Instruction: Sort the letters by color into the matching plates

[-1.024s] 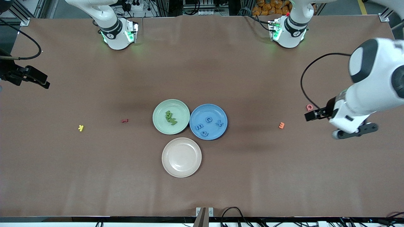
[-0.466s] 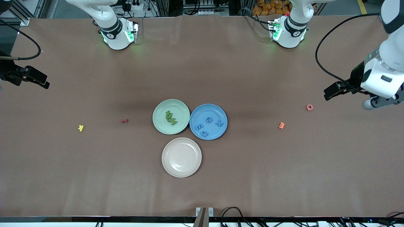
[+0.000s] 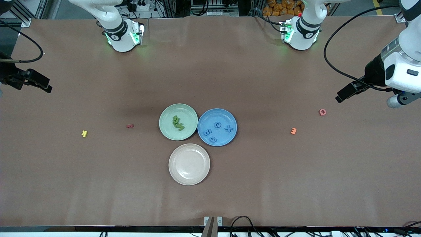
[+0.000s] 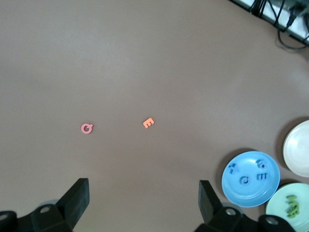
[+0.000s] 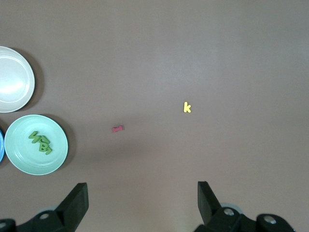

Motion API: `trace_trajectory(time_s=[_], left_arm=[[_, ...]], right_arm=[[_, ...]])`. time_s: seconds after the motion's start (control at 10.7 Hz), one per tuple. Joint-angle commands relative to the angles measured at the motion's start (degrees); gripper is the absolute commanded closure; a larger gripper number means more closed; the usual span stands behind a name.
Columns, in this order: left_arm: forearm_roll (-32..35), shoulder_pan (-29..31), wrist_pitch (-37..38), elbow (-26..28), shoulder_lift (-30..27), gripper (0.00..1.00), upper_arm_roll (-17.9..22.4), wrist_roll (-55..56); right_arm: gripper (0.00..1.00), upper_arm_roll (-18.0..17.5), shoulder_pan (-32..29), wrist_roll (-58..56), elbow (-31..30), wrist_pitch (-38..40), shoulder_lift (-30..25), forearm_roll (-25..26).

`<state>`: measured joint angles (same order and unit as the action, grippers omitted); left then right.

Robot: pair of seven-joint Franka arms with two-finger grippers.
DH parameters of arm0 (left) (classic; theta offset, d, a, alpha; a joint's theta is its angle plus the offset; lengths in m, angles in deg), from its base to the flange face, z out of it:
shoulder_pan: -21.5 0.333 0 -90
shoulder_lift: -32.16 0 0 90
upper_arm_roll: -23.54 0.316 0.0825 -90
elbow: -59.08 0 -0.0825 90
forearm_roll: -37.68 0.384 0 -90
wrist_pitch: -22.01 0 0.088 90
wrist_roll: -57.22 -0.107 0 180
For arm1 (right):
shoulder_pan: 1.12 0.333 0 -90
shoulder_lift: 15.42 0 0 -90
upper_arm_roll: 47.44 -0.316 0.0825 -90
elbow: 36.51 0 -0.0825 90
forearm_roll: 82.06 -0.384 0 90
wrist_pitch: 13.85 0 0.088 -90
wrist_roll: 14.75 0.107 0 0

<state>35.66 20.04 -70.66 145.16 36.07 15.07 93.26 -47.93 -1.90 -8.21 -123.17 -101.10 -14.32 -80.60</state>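
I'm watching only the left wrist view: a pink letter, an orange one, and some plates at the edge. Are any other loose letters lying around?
Observer: Yes. A yellow letter lies on the table toward the right arm's end.
Operator: Just that one?
Observer: No, a red letter lies between the yellow one and the green plate.
Operator: And the other arm?
Observer: The right pincer hangs open over the table near those two letters, holding nothing.
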Motion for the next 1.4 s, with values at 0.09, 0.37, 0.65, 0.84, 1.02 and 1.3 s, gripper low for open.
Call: trace_trajectory(time_s=[0.09,0.37,0.65,0.84,1.02,1.3], left_arm=[[-0.54,0.05,-1.29,2.07,-1.45,0.0,2.92,-16.93],[0.69,-0.13,2.14,3.12,-3.64,0.0,6.01,-40.15],[1.05,0.13,2.84,3.13,-5.75,0.0,5.92,-40.16],[0.7,0.14,4.95,2.78,-6.89,0.0,5.92,-40.16],[0.7,0.05,6.18,2.34,-7.08,0.0,5.83,-40.08],[1.31,0.05,3.48,2.51,-6.29,0.0,5.92,-39.46]], right_arm=[[0.0,-1.18,-1.24,1.01,0.35,0.06,0.13,-0.05],[0.0,-1.18,-1.24,1.01,0.35,-0.2,0.13,-0.05],[0.0,-1.18,-1.24,1.01,0.26,-0.2,0.13,-0.05],[0.0,-1.18,-1.24,1.01,0.26,-0.2,0.13,-0.05],[0.0,-1.18,-1.16,1.01,0.26,-0.2,0.13,-0.05],[0.0,-1.18,-1.07,0.93,0.18,-0.2,0.13,-0.05]])
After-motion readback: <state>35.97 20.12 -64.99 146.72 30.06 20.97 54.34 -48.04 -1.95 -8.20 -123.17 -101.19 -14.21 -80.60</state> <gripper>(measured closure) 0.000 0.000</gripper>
